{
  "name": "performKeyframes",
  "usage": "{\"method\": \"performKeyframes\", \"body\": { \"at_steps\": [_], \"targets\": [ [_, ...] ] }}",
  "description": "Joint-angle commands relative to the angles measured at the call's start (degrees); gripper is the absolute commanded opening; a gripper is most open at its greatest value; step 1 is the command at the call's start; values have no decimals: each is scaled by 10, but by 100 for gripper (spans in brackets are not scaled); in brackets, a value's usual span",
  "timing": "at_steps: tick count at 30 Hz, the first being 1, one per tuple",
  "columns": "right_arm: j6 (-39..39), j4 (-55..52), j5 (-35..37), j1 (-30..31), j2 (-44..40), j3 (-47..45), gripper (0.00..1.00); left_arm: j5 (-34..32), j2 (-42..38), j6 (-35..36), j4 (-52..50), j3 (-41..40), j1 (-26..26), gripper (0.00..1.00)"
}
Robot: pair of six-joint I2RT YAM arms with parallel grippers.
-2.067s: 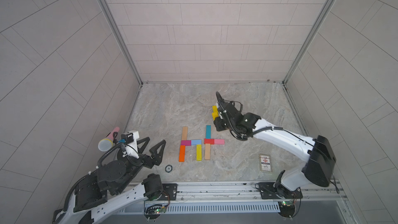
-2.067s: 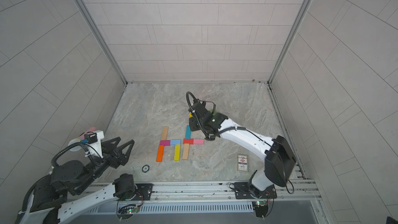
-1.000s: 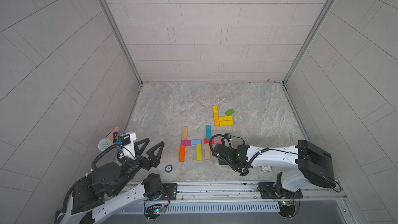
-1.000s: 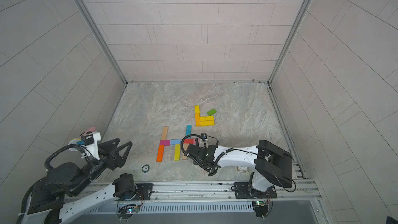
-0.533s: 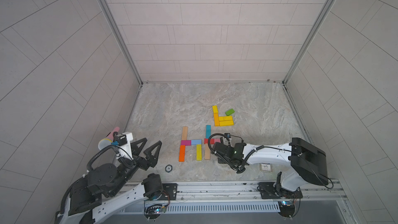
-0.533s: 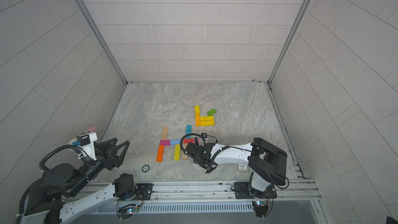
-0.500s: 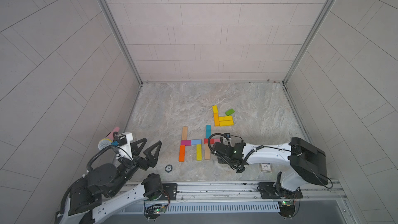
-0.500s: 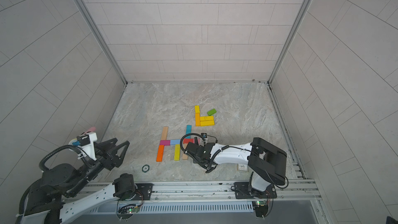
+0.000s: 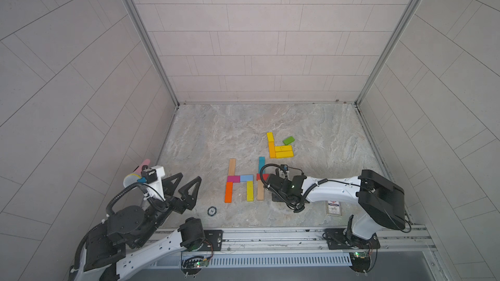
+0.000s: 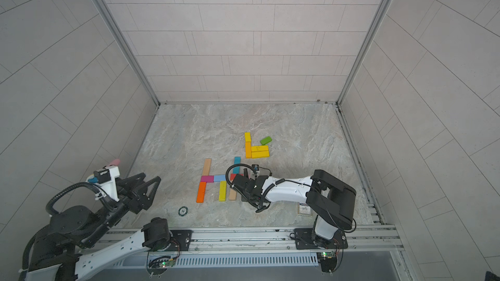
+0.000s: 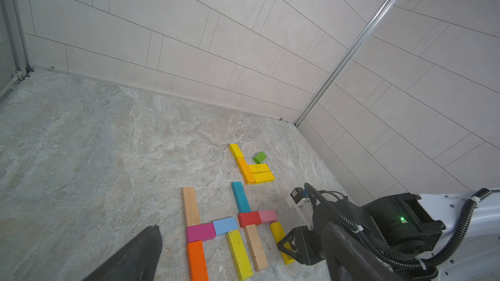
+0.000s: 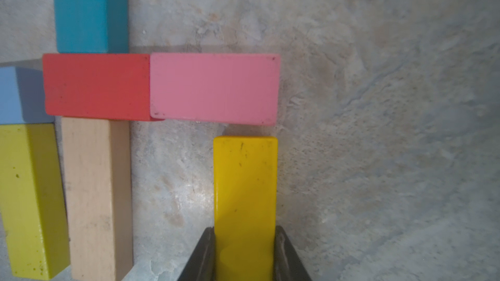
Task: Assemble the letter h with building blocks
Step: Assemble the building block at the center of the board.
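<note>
The building blocks lie flat on the stone floor. One group is a plain wood block [image 9: 232,167], magenta [image 9: 233,178], orange [image 9: 228,192], light blue [image 9: 246,178] and yellow-green [image 9: 250,191]. Beside it are teal [image 9: 261,164], red [image 9: 262,177], a second plain wood block [image 9: 260,190] and pink [image 12: 213,89]. My right gripper [image 12: 244,232] is shut on a long yellow block [image 12: 244,185]. That block's far end sits a small gap from the pink block's long side, under its outer end. My left gripper [image 9: 189,178] hangs open and holds nothing at the front left.
Spare yellow and orange blocks [image 9: 281,150] and a green one [image 9: 288,140] lie further back. A printed card box [image 9: 333,207] sits under the right arm. A round disc [image 9: 211,211] lies at the front. A pink-tipped roll [image 9: 140,168] leans at the left wall.
The right gripper, which brought the yellow block forward from the back group, has barely shifted in the last second. Its elbow has swung slightly left. The left arm has drifted a little.
</note>
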Motion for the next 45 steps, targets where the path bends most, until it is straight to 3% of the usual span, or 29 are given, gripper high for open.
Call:
{"method": "performKeyframes", "body": {
  "at_steps": [1,10,16,26,33,42,45],
  "targets": [
    [0,-12,1,-4,10,1,8,-12,-1,8,-12,11,-2,100],
    [-2,-11,2,-9,15,1,10,-18,0,11,-14,12,-2,100],
    [-4,-13,2,-11,19,1,16,-19,-2,12,-17,14,-2,100],
    [-1,-13,2,-12,22,0,43,-20,-2,13,-22,17,-2,100],
    [-2,-11,6,-11,13,-1,50,-21,-3,13,-25,17,-2,100],
    [-70,-35,67,4,-123,6,67,-19,-3,11,-28,29,-1,100],
    [-127,53,14,12,-159,-10,71,-24,-6,12,-28,29,-2,100]
  ]
}}
